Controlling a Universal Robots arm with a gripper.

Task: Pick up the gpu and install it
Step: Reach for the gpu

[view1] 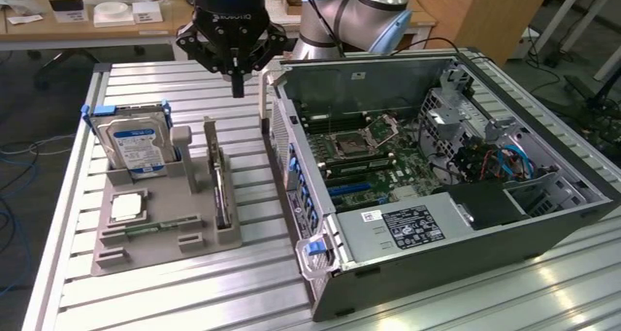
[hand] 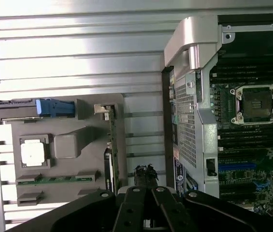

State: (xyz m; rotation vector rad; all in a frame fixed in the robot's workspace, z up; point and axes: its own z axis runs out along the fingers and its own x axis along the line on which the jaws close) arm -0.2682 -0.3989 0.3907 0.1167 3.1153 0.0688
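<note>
jaws closed and empty above the worktop (view1: 155, 302), between tray (view1: 145, 254) and case (view1: 543, 236); gpu (view1: 221, 196) stands edge-on in the tray: best opened wide, squared across its top edge.

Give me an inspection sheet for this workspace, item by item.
Surface: ribbed aluminium table, bare slats around the tray.
Job's things: thin green gpu card stands edge-on in the grey holder tray, not held; open grey computer case beside the tray, motherboard exposed.
Clutter: silver hard drive with blue-white label, square processor chip and narrow green memory stick, all in the tray.
Grippers: black pincer shut, empty, hovering above the table between tray and case.
Cables: blue cables inside the case; loose floor cables at the exterior view's left.
Surroundings: wooden desk with white boxes behind.
</note>
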